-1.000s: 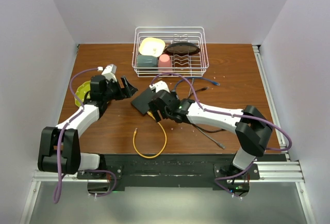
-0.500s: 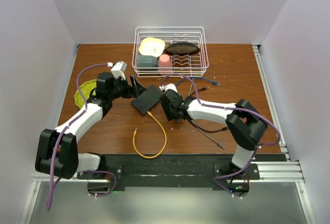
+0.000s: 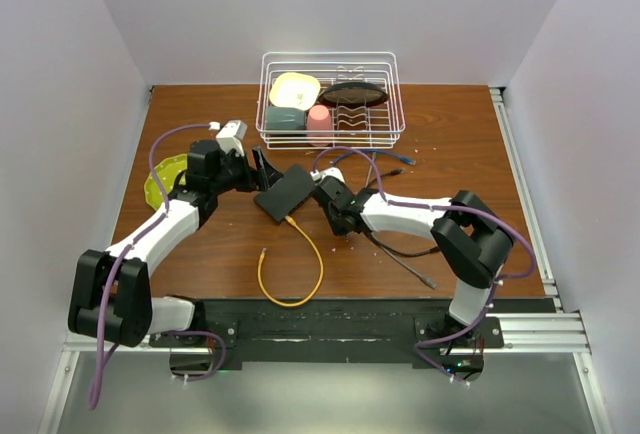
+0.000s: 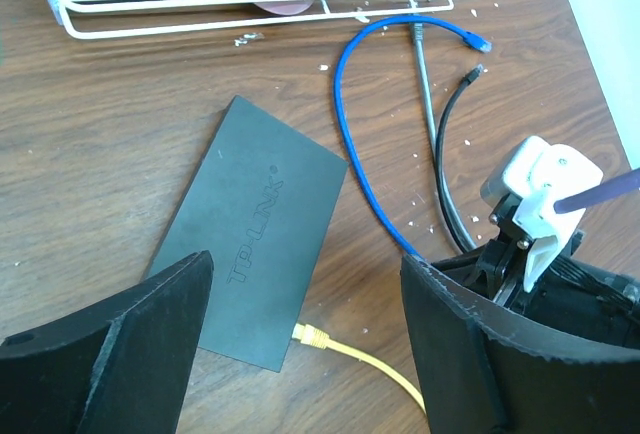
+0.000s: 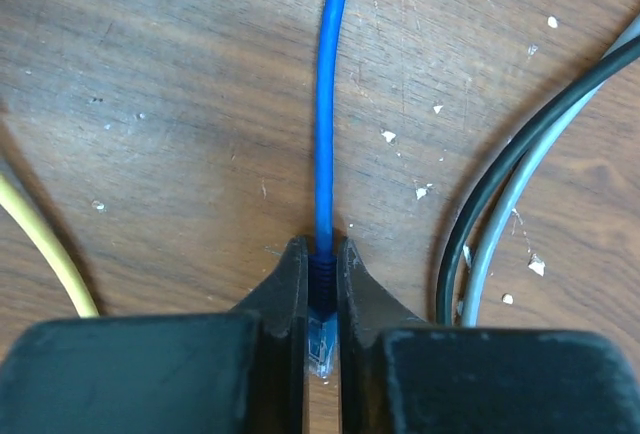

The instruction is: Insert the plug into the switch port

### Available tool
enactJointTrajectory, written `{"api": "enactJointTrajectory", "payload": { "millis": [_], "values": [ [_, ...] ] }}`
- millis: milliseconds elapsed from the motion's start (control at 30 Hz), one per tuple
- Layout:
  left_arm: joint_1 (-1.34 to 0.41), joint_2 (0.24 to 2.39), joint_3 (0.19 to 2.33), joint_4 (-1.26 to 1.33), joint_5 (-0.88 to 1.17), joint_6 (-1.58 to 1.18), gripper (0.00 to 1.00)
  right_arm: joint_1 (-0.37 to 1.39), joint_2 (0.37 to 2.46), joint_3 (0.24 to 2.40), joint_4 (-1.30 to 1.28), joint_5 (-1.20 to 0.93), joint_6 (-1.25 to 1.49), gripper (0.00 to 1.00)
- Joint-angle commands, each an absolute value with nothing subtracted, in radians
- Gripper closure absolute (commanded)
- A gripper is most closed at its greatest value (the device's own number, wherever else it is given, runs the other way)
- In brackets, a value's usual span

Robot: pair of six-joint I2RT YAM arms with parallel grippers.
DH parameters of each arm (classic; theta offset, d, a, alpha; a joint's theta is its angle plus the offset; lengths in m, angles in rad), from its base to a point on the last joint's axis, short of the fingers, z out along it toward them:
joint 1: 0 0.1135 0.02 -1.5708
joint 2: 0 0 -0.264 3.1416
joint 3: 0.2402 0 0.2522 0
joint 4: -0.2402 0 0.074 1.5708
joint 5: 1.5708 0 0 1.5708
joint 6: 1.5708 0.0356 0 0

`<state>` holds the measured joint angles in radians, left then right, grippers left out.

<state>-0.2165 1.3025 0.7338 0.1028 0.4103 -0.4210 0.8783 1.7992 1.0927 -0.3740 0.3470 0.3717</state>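
Just clamped right gripper (image 5: 320, 254) onto blue plug (image 5: 320, 329), from spread wide. Grasp likely secured; carry toward switch (image 4: 255, 229) next. Left gripper (image 4: 307, 274) spread near switch.

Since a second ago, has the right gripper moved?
Yes. The right gripper has dropped and shifted slightly rightward, from above the table beside the grey box down onto the blue plug.

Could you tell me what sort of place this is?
Probably a lab test cell: plain white walls box in a wooden table holding a dish rack, loose cables and a network switch.
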Motion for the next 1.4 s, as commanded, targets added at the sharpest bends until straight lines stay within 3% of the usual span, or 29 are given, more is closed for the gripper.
{"api": "enactJointTrajectory", "payload": {
  "millis": [0,433,700,867,1267,1367],
  "values": [
    [-0.221,1.278,0.753,0.170,0.480,-0.388,0.21,0.876,1.715,1.085,-0.388,0.293,0.339,1.00],
    [-0.409,1.194,0.686,0.356,0.630,-0.206,0.24,0.873,1.519,1.157,-0.431,0.167,0.276,1.00],
    [-0.474,1.144,0.661,0.354,0.735,-0.074,0.15,0.838,1.470,1.163,-0.453,0.019,0.203,1.00],
    [-0.508,1.147,0.670,0.321,0.741,-0.025,0.14,0.801,1.407,1.158,-0.462,-0.079,0.160,1.00],
    [-0.609,1.270,0.696,0.382,0.666,-0.025,0.18,0.787,1.319,1.131,-0.451,-0.285,0.089,1.00],
    [-0.621,1.305,0.716,0.359,0.664,-0.008,0.24,0.787,1.292,1.124,-0.451,-0.270,0.081,1.00]
  ]
}}
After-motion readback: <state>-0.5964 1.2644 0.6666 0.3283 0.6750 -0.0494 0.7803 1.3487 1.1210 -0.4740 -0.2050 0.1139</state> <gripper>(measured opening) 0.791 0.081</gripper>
